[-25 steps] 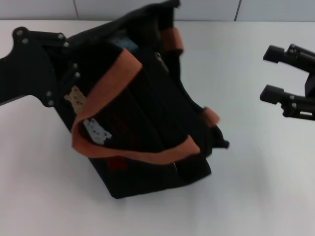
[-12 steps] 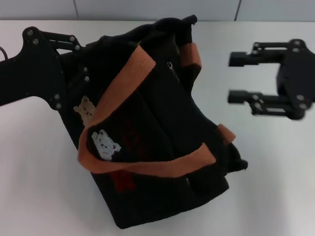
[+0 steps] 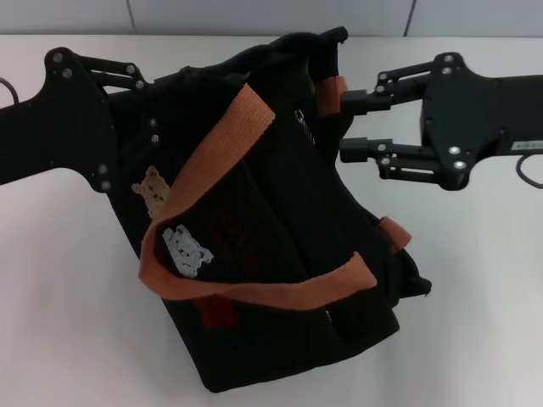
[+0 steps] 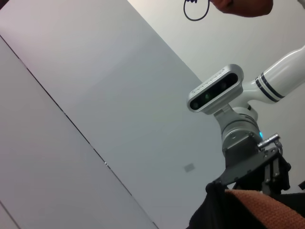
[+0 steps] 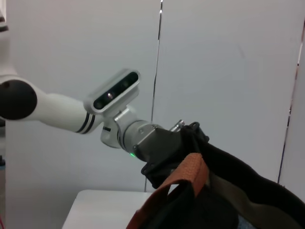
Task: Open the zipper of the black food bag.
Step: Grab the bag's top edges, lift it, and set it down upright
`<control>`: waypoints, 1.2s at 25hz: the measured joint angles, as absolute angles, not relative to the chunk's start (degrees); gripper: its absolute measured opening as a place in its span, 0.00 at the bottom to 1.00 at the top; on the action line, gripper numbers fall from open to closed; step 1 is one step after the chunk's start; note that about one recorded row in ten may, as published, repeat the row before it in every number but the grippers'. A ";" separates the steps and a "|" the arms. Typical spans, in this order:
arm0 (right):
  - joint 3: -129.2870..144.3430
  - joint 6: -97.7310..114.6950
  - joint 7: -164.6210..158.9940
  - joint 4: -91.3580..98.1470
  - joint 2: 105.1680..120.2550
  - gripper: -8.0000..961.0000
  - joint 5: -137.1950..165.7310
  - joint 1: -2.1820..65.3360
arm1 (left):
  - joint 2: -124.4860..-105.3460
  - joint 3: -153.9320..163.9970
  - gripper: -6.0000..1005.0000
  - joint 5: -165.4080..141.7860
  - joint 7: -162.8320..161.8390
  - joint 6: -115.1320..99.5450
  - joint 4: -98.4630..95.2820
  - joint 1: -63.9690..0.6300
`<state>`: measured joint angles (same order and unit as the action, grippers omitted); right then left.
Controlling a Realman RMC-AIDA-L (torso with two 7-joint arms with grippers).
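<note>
The black food bag [image 3: 280,246] lies tilted on the white table [image 3: 68,322], far end lifted. Left gripper [image 3: 140,136] is closed on the bag's upper left edge, gripping it. Right gripper [image 3: 355,125] is at the bag's upper right corner, jaws half open, holding nothing. The zipper [image 3: 303,119] pull shows just beside it. Best to line the fingers on the pull tab, pinch squarely, then draw along the top edge.

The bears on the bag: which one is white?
The lower bear, right by the handle's bend, is white. The other bear, above it and nearer the left end effector, is tan.
</note>
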<state>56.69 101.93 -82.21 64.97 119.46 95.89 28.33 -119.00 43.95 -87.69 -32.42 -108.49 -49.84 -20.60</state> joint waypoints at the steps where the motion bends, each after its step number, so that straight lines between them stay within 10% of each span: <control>1: 57.25 101.24 -82.21 65.07 119.48 0.44 95.93 28.39 | -119.00 44.00 0.12 -87.68 -32.42 -108.49 -49.84 -20.64; 30: 74.97 85.10 -88.08 68.53 119.61 0.23 100.22 30.40 | -119.01 47.72 0.12 -86.29 -31.55 -108.20 -49.68 -21.57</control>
<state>74.97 85.10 -88.08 68.53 119.61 100.22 30.40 -119.01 47.73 -86.29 -31.55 -108.20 -49.68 -21.57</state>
